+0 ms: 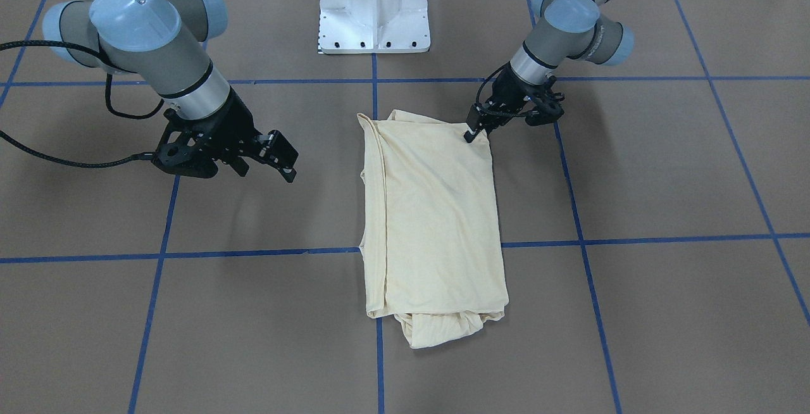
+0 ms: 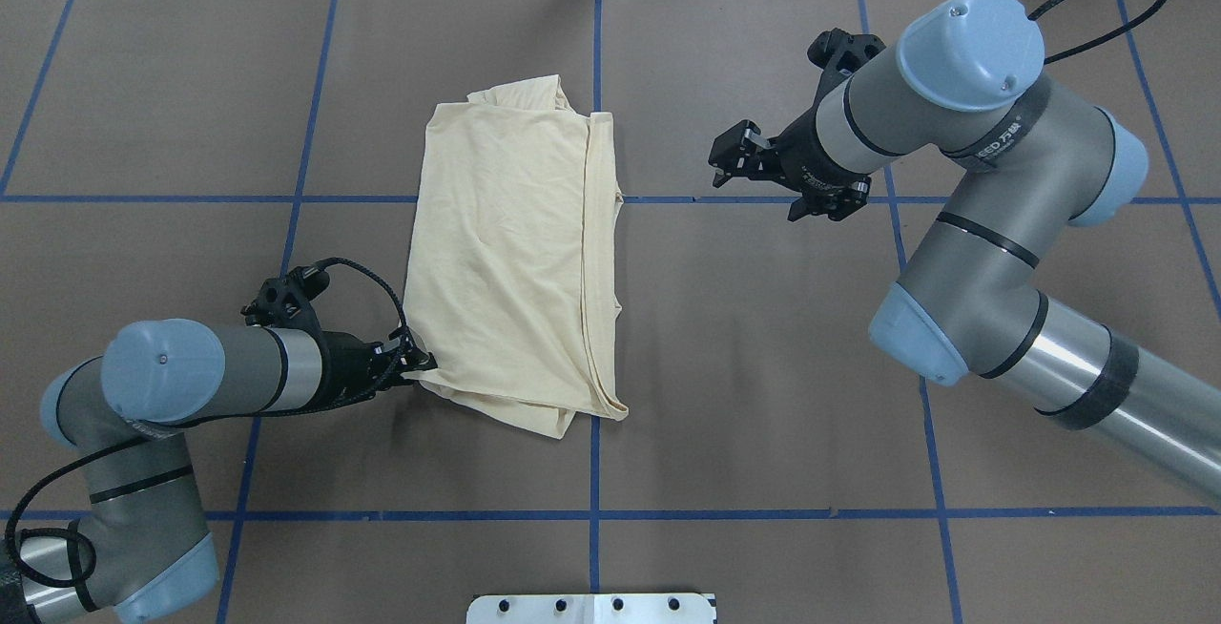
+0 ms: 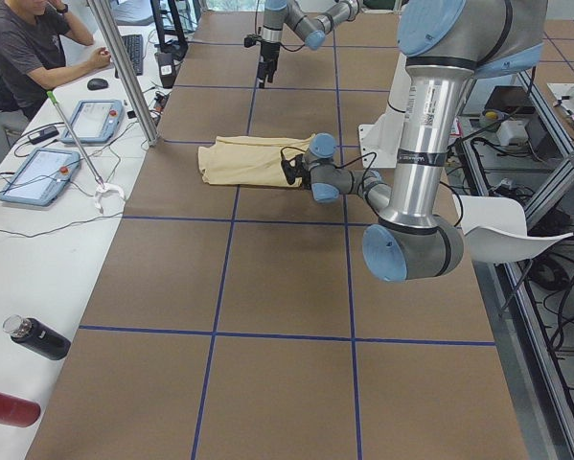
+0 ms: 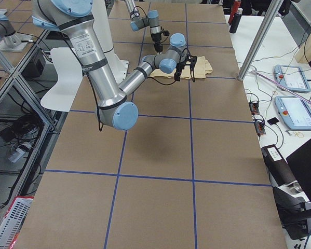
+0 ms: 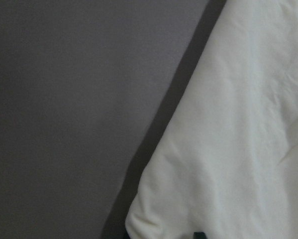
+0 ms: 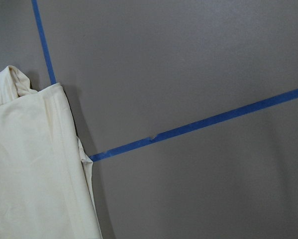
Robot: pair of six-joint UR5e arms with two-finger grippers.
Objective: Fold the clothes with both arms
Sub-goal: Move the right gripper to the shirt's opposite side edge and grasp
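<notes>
Overhead exterior view: nearest the robot's base, the left gripper (image 2: 421, 364) is closing on the near corner of the cream T-shirt (image 2: 506, 242). The shirt lies folded on the brown surface (image 2: 763, 366), plain face up, stretching away from that gripper. Farther out, the right gripper (image 2: 730, 161) hangs spread wide, well apart from the shirt. The right arm (image 2: 983, 223) carries lettering ending "EED"; the rest is unreadable.

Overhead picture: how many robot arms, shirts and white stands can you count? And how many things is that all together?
robot arms: 2, the left arm and the right arm
cream shirt: 1
white stand: 1
total: 4
</notes>
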